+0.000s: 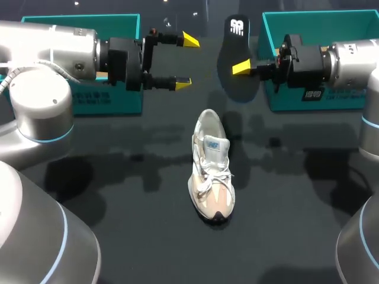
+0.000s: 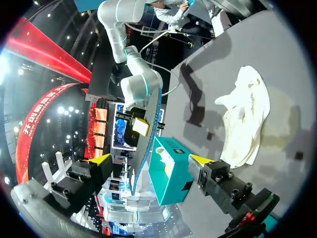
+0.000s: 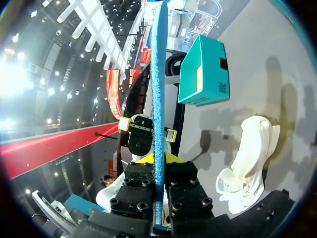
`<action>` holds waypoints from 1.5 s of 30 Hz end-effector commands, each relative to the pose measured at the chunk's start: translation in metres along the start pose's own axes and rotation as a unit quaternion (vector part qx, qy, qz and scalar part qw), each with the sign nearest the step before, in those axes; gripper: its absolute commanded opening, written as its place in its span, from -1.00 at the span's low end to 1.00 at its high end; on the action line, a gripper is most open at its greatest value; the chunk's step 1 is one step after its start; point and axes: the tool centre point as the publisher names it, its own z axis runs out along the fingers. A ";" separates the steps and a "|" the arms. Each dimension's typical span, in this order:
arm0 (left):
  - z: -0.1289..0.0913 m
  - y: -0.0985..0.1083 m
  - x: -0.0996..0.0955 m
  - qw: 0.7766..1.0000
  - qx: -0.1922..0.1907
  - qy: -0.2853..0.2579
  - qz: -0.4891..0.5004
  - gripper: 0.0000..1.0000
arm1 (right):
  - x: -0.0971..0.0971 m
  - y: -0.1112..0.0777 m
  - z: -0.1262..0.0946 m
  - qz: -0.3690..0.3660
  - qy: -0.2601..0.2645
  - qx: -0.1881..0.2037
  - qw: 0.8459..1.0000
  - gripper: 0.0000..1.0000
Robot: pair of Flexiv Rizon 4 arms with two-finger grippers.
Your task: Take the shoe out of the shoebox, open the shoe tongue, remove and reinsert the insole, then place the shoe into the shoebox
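Right gripper [image 1: 243, 70] is clamped on the insole [image 1: 232, 53], held flat over the table's far side; the shoe [image 1: 212, 171] lies nearer the robot, long axis fore-and-aft, toe toward the robot. From the left wrist, the left gripper [image 2: 148, 163], fingers apart and empty, faces the insole [image 2: 148, 144], shoe [image 2: 245, 119] off beside it. From the right wrist, the insole [image 3: 158, 74] lies flat between the pinching fingers, so this arm looks best placed to reinsert it

The shoe [image 1: 212, 171], cream and beige with white laces, stands on its sole in the middle of the bench [image 1: 148, 225], toe toward the robot. The insole [image 1: 233, 50], black on top with a white logo and blue beneath, hangs clear of the bench, pinched in the right claw [image 1: 241, 68]. A left teal box [image 1: 118, 97] and a right teal box [image 1: 296, 29], the latter open upward, sit at the far side, well apart.
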 end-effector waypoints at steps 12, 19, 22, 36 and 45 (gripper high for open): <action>-0.032 -0.002 -0.001 0.973 0.015 0.098 -0.211 1.00 | -0.005 0.016 -0.003 -0.045 -0.015 -0.020 0.999 -1.00; -0.032 -0.002 -0.001 0.973 0.015 0.098 -0.211 1.00 | -0.005 0.016 -0.003 -0.045 -0.015 -0.020 0.999 -1.00; -0.034 0.001 0.002 0.960 -0.002 0.098 -0.263 1.00 | -0.008 0.015 -0.003 -0.070 -0.007 -0.041 0.997 -1.00; -0.054 -0.012 0.025 0.854 -0.081 0.152 -0.490 1.00 | -0.020 0.028 0.018 -0.133 0.015 -0.032 0.990 -1.00; -0.054 -0.012 0.025 0.854 -0.081 0.152 -0.490 1.00 | -0.020 0.028 0.018 -0.133 0.015 -0.032 0.990 -1.00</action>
